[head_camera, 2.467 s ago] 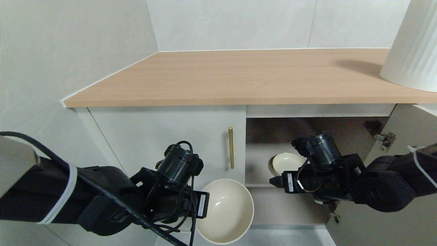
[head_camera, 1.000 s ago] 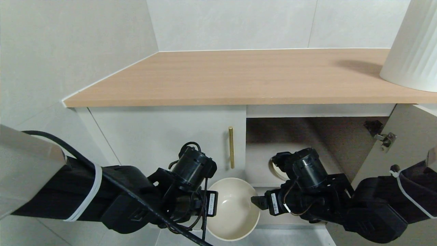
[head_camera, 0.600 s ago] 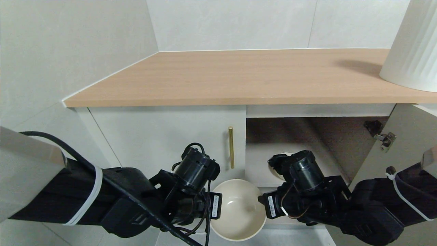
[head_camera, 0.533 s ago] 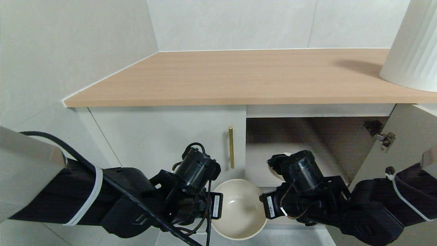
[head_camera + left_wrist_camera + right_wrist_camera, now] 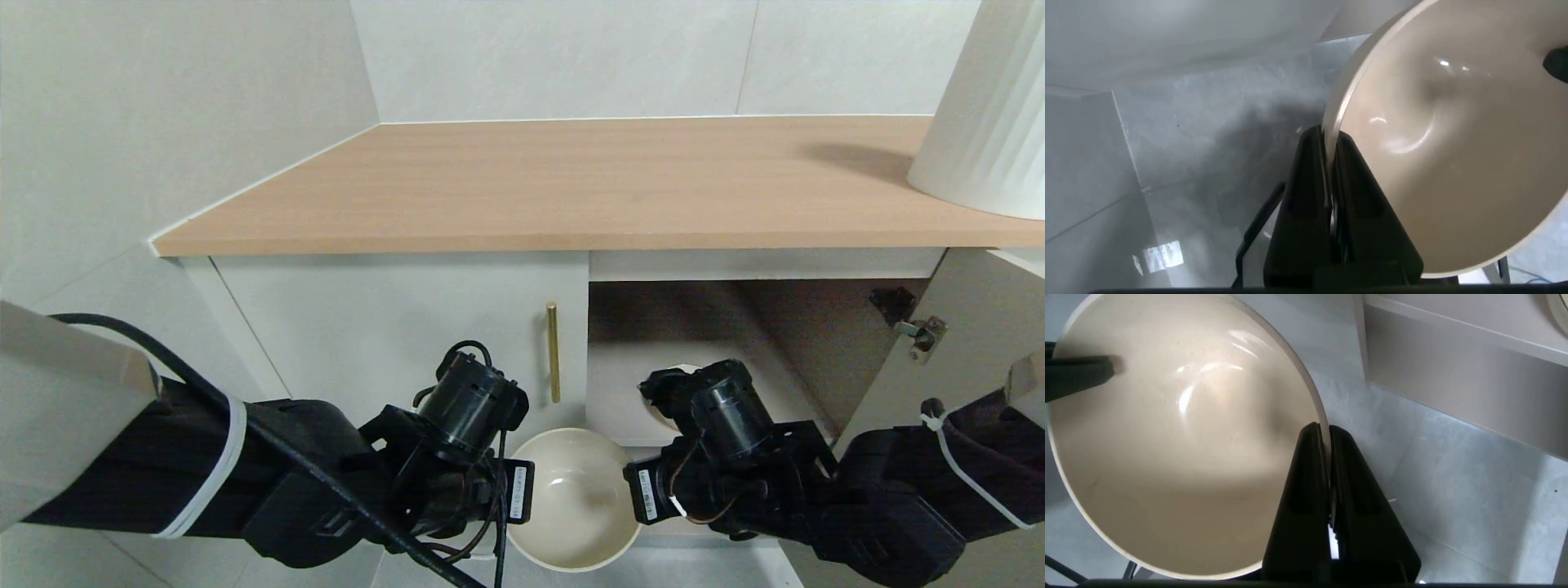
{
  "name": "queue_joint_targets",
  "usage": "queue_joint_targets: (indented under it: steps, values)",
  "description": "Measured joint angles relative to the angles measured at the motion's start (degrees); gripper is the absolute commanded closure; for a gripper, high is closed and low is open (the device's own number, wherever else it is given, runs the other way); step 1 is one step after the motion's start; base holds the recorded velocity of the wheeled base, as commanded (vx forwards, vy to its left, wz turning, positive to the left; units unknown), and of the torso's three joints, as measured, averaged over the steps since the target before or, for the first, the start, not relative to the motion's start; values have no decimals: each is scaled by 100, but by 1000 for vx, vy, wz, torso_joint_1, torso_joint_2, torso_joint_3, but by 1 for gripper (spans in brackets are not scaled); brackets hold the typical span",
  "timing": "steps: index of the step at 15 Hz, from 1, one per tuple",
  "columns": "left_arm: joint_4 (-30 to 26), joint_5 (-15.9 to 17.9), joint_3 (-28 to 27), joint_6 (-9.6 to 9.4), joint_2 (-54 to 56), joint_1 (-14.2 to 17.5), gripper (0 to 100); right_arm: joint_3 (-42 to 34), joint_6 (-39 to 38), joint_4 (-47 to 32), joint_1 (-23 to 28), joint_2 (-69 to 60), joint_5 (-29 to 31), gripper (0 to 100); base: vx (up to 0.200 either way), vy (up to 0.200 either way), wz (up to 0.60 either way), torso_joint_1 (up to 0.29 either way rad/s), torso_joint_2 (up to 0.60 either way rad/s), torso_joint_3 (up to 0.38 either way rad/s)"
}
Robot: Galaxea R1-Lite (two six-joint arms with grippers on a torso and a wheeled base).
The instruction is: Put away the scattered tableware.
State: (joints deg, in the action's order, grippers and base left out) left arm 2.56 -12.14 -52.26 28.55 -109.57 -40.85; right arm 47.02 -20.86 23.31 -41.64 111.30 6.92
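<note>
Head view, left gripper (image 5: 522, 490) and right gripper (image 5: 633, 495) clamping bowl (image 5: 571, 510), dish (image 5: 658, 413) inside cabinet (image 5: 614, 384)

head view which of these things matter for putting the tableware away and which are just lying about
Job: cream bowl; left gripper and right gripper, each clamped on its rim; open cabinet.
Just there: white ribbed vessel on the countertop; brass handle on the shut door.

In the head view, the small dish (image 5: 658, 410) inside the cabinet (image 5: 784, 327) is almost wholly hidden behind the right arm. The bowl (image 5: 571, 498) is cropped by the picture's edge in the left wrist view. The white ribbed vessel (image 5: 988, 106) on the counter (image 5: 571, 180) is cut off at top and right.
</note>
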Motion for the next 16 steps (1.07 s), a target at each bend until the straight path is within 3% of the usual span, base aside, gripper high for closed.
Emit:
queue_joint_targets:
  steps: [1, 2, 10, 16]
  values:
    - [-5, -1, 0, -4, 1, -2, 100, 0, 1, -2, 0, 0, 0, 100, 0, 0, 0, 0, 0, 0]
    - [-7, -1, 6, -23, 1, -2, 0, 0, 1, -5, 0, 0, 5, 100, 0, 0, 0, 0, 0, 0]
    - [-43, -39, 15, -48, -18, -5, 0, -37, 50, -82, 24, 0, 49, 100, 0, 0, 0, 0, 0, 0]
    - [22, 2, 9, -41, -18, -7, 0, -80, 329, -282, 430, 0, 32, 100, 0, 0, 0, 0, 0, 0]
